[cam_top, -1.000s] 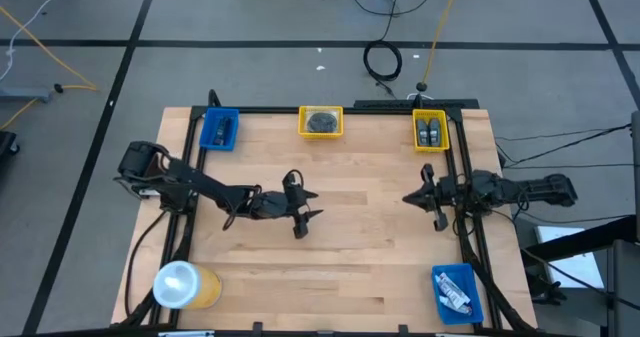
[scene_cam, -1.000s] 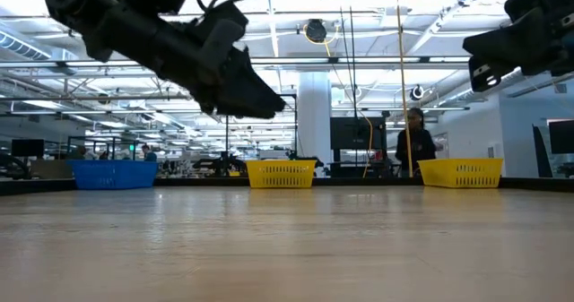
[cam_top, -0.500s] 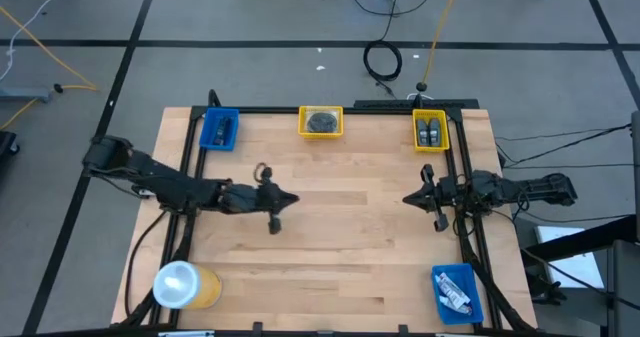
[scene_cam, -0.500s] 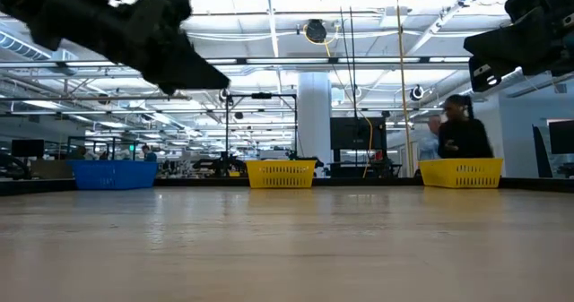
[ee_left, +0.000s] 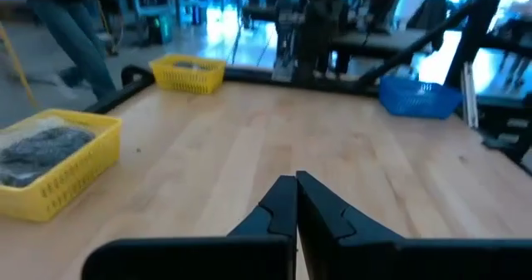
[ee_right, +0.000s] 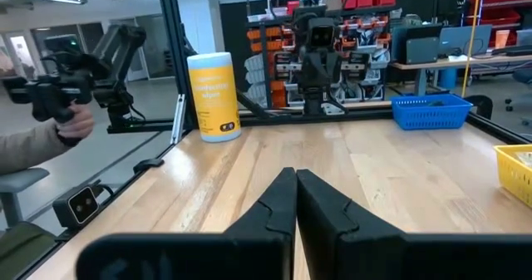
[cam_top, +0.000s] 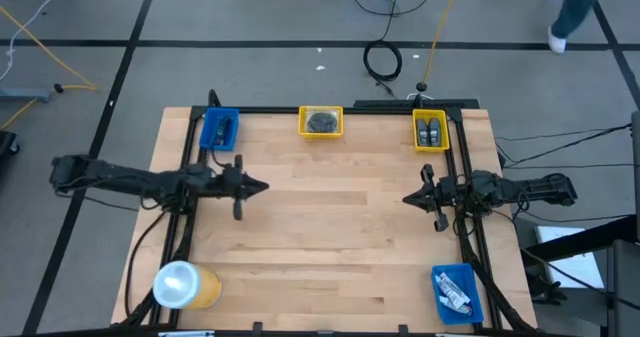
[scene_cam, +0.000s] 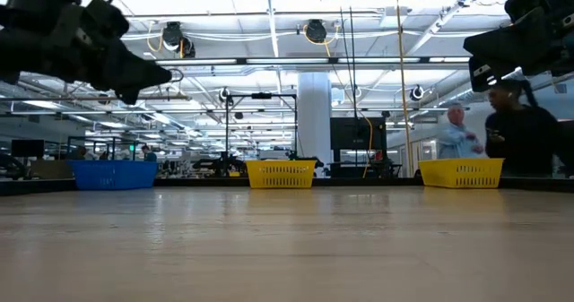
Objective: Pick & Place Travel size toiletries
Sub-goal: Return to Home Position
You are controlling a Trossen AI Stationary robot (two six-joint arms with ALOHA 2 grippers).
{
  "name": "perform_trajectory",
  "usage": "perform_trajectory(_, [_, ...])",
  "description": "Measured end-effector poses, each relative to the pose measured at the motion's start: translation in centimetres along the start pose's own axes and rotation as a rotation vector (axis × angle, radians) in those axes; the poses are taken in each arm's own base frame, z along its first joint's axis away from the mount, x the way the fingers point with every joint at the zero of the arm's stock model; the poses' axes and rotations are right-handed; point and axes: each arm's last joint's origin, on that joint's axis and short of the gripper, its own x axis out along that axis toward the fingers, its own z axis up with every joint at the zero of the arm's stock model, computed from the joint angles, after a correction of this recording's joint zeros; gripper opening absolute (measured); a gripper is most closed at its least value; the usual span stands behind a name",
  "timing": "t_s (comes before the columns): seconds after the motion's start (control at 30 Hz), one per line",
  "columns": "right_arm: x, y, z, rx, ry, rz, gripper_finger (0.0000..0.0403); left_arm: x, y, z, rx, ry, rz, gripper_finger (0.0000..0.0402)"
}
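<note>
Under both arms, table: pale wood planks in a dark frame, with 4 bins along its edges.
Left arm: stretched level across the table's left edge. The left gripper hangs above bare wood, near the far-left blue bin, and holds nothing.
Right arm: reaches in over the right edge. The right gripper points toward the table's middle, above the wood, and is empty.
People: 2 people stand in the room behind the right yellow bin, seen in the low view.
Yellow canister: upright at the near-left corner with a white top, well apart from both grippers.
Far-left blue bin: at the far-left corner.
Middle yellow bin: at the middle of the far edge.
Right yellow bin: at the far-right corner.
Near-right blue bin: at the near-right corner.
Left fingers: pressed together tip to tip, with no gap.
Right fingers: closed against each other, with nothing between them.
Grey round piece: fills the middle yellow bin.
White tubes: lie with blue marks showing in the near-right blue bin.
Black oblong pieces: 2, side by side in the right yellow bin.
Dark item: in the far-left blue bin, too small to tell what it is.
</note>
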Motion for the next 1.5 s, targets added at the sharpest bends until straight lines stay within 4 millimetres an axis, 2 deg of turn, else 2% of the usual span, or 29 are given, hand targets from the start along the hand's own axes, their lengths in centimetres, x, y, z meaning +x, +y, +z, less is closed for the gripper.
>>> perform_trajectory(0.27, [0.0, 0.0, 0.0, 0.000, 0.000, 0.000, 0.0003, -2.2, 0.5, -1.1, 0.000, -0.067, -0.074, 0.0004])
perform_trajectory(0.5, [0.0, 0.0, 0.0, 0.000, 0.000, 0.000, 0.0002, -3.0, 0.5, -1.1, 0.057, -0.066, -0.121, 0.0006])
perform_trajectory(0.97, [0.0, 0.0, 0.0, 0.000, 0.000, 0.000, 0.0004, -4.7, 0.6, -1.2, 0.037, -0.093, -0.103, 0.0006])
perform_trajectory(1.27, [0.0, 0.0, 0.0, 0.000, 0.000, 0.000, 0.0004, -4.8, 0.8, -1.2, 0.078, -0.098, -0.004, 0.0010])
perform_trajectory(1.5, [0.0, 0.0, 0.0, 0.000, 0.000, 0.000, 0.0004, -4.5, 0.9, -1.5, 0.071, -0.059, -0.003, 0.0010])
